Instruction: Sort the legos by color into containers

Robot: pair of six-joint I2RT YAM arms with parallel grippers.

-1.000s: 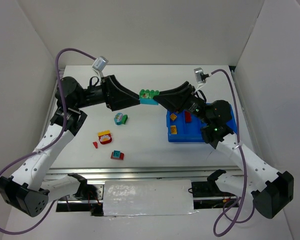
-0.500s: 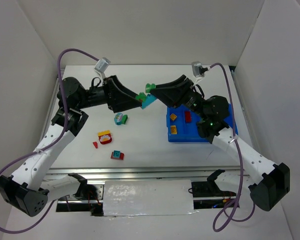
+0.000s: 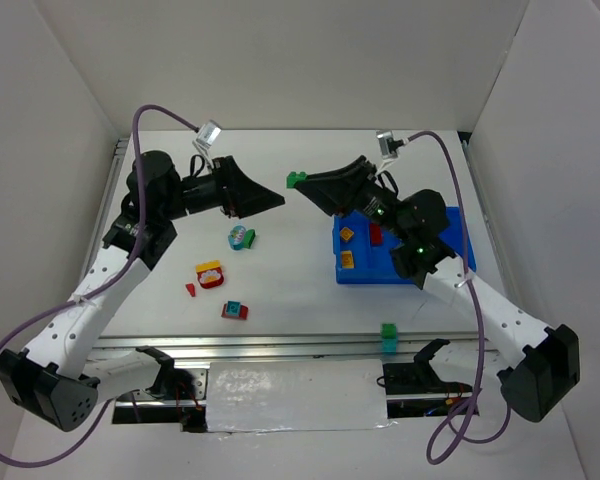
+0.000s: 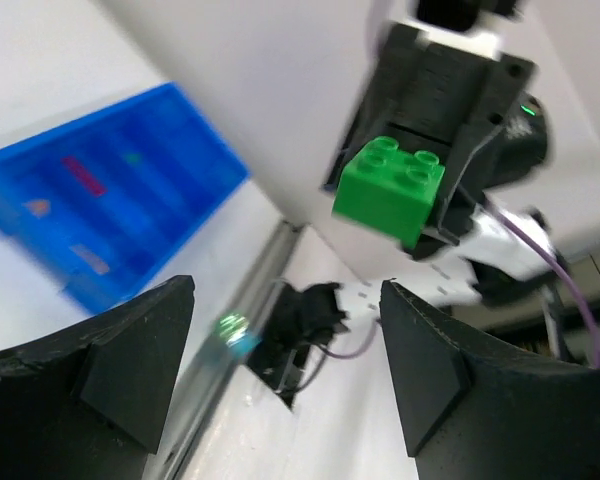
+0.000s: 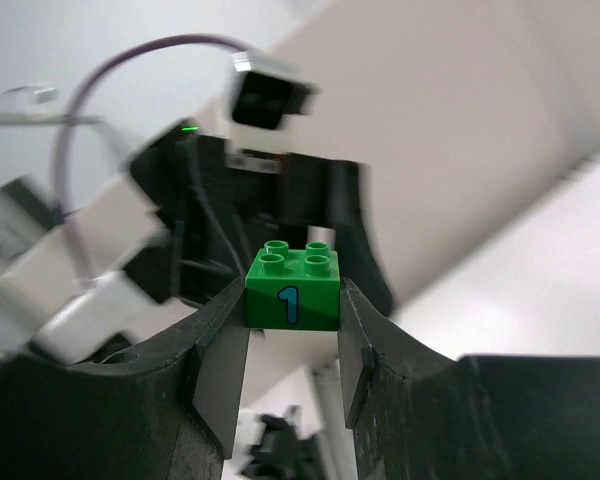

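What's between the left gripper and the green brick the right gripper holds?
Nothing: in the top view, only bare gap separates the left gripper from the green brick in the right gripper.

The right pincer [image 5: 292, 312] is black; the green brick [image 5: 291, 297] in it is bright green with a blue numeral 1 on one face. The left pincer [image 4: 285, 330] is black too. The tray [image 3: 365, 273] is bright blue, with a red brick [image 3: 376, 235], a yellow brick [image 3: 347, 260] and an orange-yellow brick [image 3: 348, 234] inside. On the white desk [image 3: 300, 290]: a teal brick [image 3: 242, 237] with a pale top, a red-and-yellow brick [image 3: 210, 273], a red bit [image 3: 191, 290], a red-and-teal brick [image 3: 234, 310]. At the near edge, a green-on-teal brick [image 3: 389, 335].
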